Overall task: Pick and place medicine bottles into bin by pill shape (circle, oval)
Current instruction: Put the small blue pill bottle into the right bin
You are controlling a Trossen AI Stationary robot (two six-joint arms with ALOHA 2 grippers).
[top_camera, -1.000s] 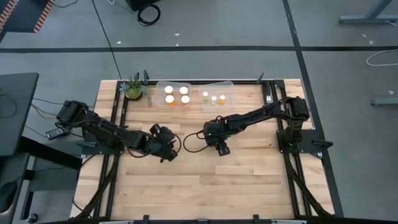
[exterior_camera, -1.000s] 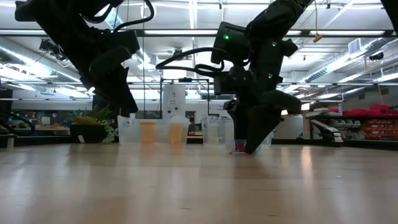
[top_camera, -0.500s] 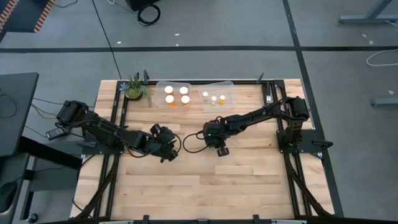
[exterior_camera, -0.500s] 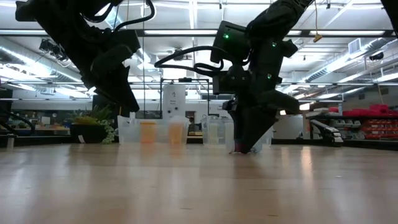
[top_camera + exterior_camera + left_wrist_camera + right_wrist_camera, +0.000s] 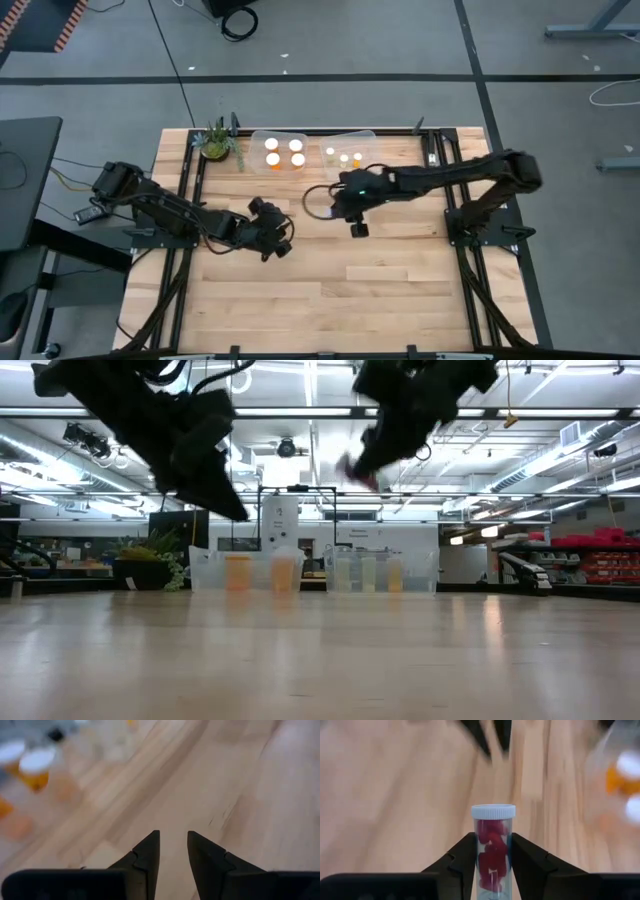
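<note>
Wooden desk, workshop room beyond. Right claw is raised off the desk, fingers pinching a clear bottle with a white cap and red pills, held just in front of the right bin. That bin holds small pale-topped bottles. Left bin, just beside the right bin, holds four white-capped orange bottles. Potted plant stands beside the left bin, at the desk's back edge. Left claw hovers in front of the left bin, fingers slightly spread, nothing between them.
</note>
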